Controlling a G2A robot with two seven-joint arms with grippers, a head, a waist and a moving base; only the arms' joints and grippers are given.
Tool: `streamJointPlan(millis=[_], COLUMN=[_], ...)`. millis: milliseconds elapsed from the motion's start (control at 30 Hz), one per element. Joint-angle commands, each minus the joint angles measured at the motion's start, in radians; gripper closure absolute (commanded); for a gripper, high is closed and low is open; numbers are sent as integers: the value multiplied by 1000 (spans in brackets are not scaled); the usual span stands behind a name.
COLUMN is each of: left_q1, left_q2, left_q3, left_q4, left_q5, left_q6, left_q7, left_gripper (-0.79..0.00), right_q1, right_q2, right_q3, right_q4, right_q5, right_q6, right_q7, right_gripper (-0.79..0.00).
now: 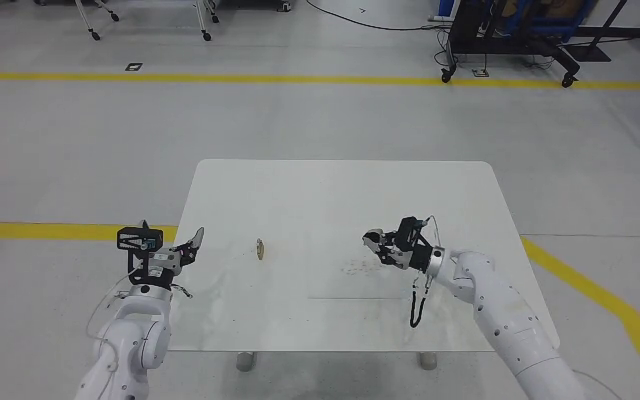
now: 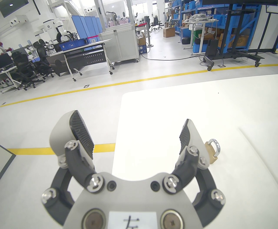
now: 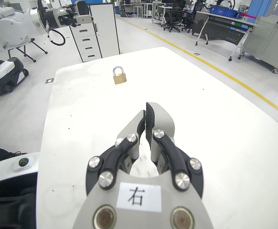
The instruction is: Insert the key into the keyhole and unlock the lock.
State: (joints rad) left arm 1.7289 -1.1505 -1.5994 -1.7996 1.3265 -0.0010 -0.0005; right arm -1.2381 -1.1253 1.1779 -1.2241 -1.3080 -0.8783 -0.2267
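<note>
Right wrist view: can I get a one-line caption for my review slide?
Right end effector, shut, over the white table, pointing toward the brass padlock farther along it.

The left gripper [image 2: 131,124] hangs with its fingers [image 2: 82,133] spread wide and nothing between the ribbed black pads. One finger is over the floor [image 2: 54,112], the other over the white counter [image 2: 173,108], whose rounded corner lies just beyond the gap. A brass padlock [image 2: 212,152] rests on the counter close behind the finger on that side. Part of its body is hidden by that finger and its silver shackle is clear of it. A yellow line [image 2: 139,80] crosses the floor past the counter. Farther off stand a desk [image 2: 82,54], black office chairs [image 2: 23,67] and blue shelving [image 2: 191,13].
</note>
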Motion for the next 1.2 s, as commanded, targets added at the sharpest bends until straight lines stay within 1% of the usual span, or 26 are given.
streamJointPlan(millis=[0,67,100,167,200,267,300,667,733,767,800,867,933,1000,1067,1167], left_q1=[-10,-36,-55,-100,-125,-174,-200,-200,-198,-199,-209,-252,-318,-397,-481,-581], left_q2=[-5,-15,-17,-23,-27,-35,-36,-36,-37,-41,-48,-63,-81,-100,-118,-144], left_q3=[10,33,48,95,113,146,153,153,181,209,244,307,380,451,517,585], left_q4=[-2,-11,-15,-32,-40,-49,-54,-54,-60,-47,-23,86,217,335,438,553], left_q5=[-88,-259,-311,-422,-490,-661,-716,-716,-711,-770,-880,-1108,-1329,-1503,-1637,-1788], left_q6=[-13,-39,-51,-77,-80,-55,-50,-50,-91,-125,-192,-343,-494,-595,-647,-698], left_q7=[-5,-48,-85,-206,-249,-364,-418,-418,-425,-421,-418,-412,-444,-494,-568,-653], left_gripper=[-785,-785,-785,-785,-785,-785,-785,-785,-785,-785,-785,-785,-785,-785,-785,-785], right_q1=[-13,-23,-24,-20,-13,-5,-2,-1,-1,-15,-22,-9,0,15,25,27], right_q2=[-3,-9,-12,-19,-20,-21,-21,-21,-21,-26,-32,-43,-56,-63,-67,-65], right_q3=[-3,-4,-5,-8,-8,-4,1,4,4,-19,-47,-85,-140,-184,-215,-240], right_q4=[2,22,38,66,80,100,112,117,117,103,105,130,140,153,150,126], right_q5=[42,124,163,252,278,330,350,362,362,402,467,562,677,772,863,978], right_q6=[4,-11,-18,-49,-69,-113,-132,-134,-134,-134,-134,-134,-134,-134,-134,-134], right_q7=[-21,-72,-88,-125,-127,-142,-146,-150,-150,-152,-153,-143,-133,-103,-79,-51], right_gripper=[0,0,0,0,0,0,0,0,0,0,0,0,0,0,0,0])
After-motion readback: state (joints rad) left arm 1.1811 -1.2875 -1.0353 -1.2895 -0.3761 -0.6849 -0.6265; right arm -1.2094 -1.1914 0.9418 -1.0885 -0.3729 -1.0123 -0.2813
